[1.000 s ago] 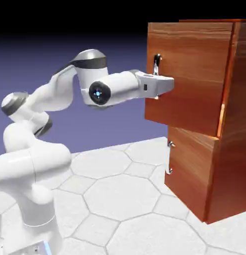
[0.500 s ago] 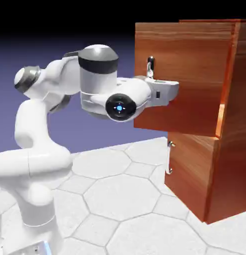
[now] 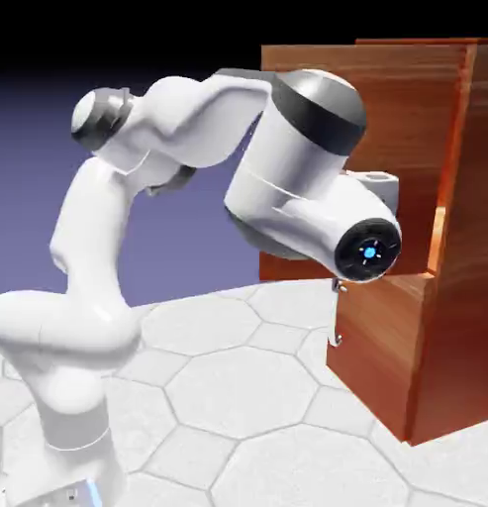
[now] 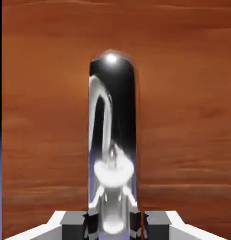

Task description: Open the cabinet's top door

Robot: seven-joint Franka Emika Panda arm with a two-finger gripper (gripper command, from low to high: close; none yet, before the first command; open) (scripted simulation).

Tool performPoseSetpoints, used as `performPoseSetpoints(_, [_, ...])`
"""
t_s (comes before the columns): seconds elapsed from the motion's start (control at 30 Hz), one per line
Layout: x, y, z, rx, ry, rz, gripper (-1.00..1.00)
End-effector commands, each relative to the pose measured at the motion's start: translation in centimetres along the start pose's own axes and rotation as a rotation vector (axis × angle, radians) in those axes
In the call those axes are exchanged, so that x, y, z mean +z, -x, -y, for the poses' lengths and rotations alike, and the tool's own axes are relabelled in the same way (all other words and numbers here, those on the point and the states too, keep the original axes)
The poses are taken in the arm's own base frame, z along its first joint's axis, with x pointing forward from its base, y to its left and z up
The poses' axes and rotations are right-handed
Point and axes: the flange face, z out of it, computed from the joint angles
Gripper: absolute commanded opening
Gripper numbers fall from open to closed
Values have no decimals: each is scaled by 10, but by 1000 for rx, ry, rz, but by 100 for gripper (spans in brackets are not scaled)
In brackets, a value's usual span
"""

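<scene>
Behind the arm I have a plain blue-violet backdrop, over a pale tiled floor (image 3: 243,381). My gripper (image 4: 113,226) is clenched on the shiny handle (image 4: 112,126) of the top door (image 3: 416,129), one fingertip on each side. That door stands ajar on the cabinet (image 3: 460,327), above the lower panel (image 3: 381,347), at the exterior view's right.
</scene>
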Motion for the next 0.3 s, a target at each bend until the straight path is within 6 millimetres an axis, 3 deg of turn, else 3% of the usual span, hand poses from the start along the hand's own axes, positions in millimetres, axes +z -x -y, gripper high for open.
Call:
performPoseSetpoints(0.0, [-5,-3,-3,0,-16,17,-100])
performPoseSetpoints(0.23, [-34,-18,-18,0,-111,112,-100])
performPoseSetpoints(0.27, [-34,-18,-18,0,-111,112,100])
